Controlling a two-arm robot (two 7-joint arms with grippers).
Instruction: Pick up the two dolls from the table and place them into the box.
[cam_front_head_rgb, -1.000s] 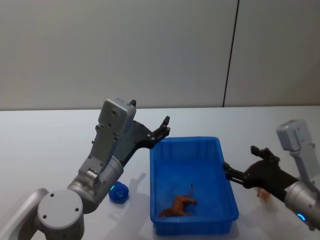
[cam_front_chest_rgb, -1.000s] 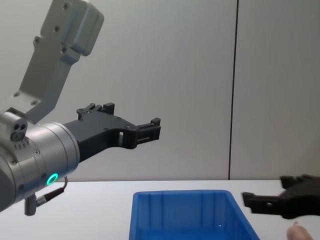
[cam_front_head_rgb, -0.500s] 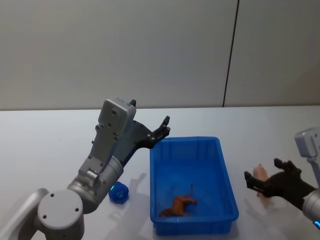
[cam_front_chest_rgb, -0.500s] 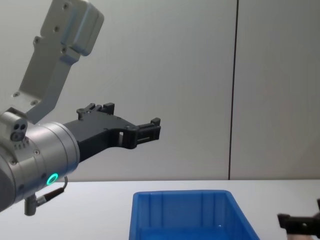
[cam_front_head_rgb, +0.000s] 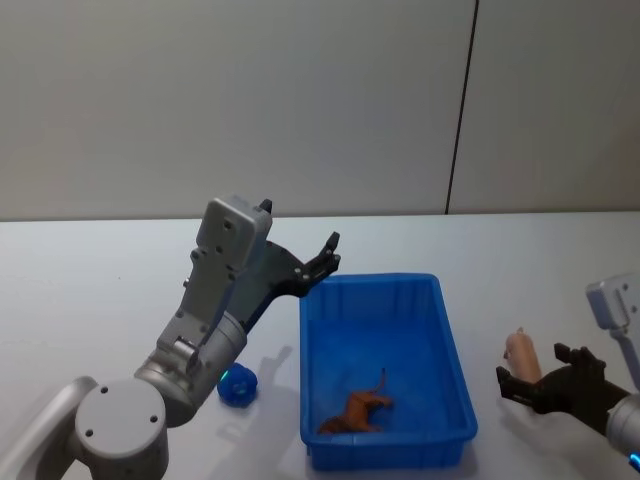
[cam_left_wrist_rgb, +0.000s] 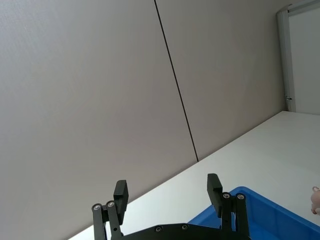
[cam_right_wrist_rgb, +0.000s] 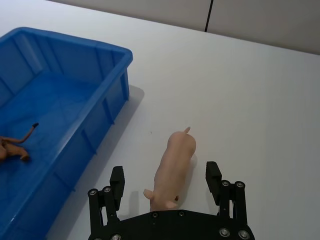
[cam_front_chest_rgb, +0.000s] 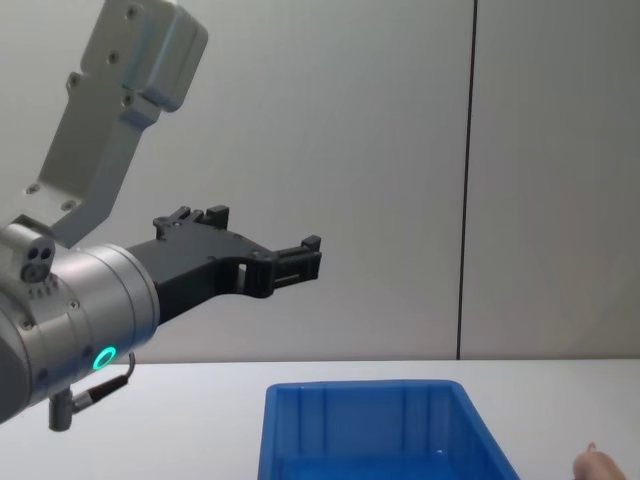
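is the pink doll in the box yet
No, the pink doll lies on the table outside the box, between the open fingers of the right gripper.

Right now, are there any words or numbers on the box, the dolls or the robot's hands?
None can be read. The blue box, the pink doll, the blue doll, the left hand and the right hand all look plain, with no letters, numbers or signs.

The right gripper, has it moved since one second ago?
Yes. In the head view the right gripper drew away from the box toward the lower right; it now straddles the pink doll.
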